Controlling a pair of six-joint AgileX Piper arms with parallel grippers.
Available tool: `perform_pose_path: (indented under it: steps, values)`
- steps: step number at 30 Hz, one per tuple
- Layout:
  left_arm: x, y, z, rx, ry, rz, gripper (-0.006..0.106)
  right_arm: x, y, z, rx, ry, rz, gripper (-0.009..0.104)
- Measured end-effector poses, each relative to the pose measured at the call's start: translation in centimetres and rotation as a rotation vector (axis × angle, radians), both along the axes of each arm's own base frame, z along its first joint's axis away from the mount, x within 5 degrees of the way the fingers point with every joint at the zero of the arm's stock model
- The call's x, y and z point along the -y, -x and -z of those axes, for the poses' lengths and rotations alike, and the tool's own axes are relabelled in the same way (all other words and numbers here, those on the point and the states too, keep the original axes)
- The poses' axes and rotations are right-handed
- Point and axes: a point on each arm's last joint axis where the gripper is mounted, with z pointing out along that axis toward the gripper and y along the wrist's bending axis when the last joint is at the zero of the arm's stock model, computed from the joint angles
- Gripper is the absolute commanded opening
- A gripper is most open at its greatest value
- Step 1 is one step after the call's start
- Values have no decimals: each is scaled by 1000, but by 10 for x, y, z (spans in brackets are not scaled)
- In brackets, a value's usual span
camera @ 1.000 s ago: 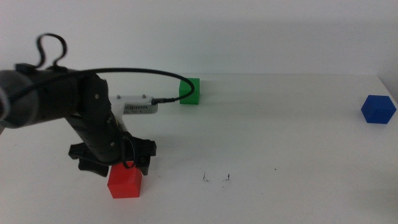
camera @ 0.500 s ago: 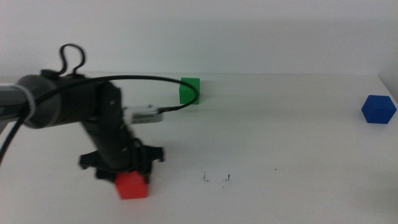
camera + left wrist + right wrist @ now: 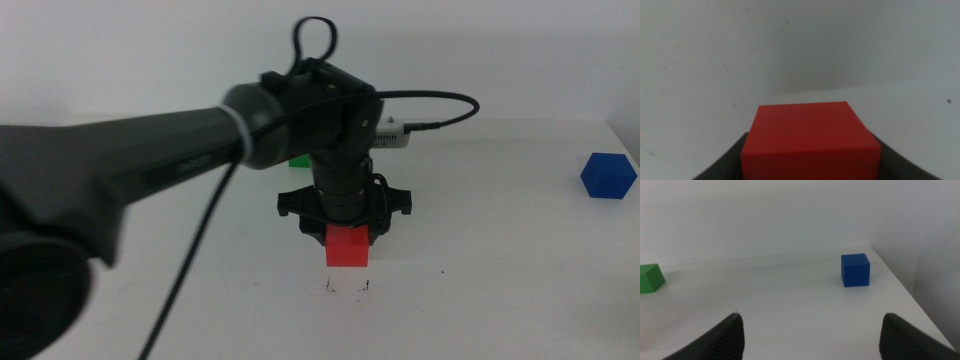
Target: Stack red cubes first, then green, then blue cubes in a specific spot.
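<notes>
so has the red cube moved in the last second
Yes. The left gripper has carried the red cube rightward across the middle view; it now hangs just above the black scribble marks, where before it sat well left of them.

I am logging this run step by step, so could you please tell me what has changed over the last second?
The left gripper, shut on the red cube, has carried it rightward from the table's left part to just above the scribbled spot, raised off the surface. The blue cube stayed at the right edge; the green cube has not moved. The right gripper waits, open.
</notes>
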Motion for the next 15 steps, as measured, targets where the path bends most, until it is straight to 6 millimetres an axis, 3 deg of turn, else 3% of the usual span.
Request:
perform_pose_path:
  steps: [8,15]
  values:
    - [10,-11,36,-66,-48,-9,-2,0,0,0,0,0,0,93]
    - [14,-12,49,-88,-44,-15,-2,0,0,0,0,0,0,93]
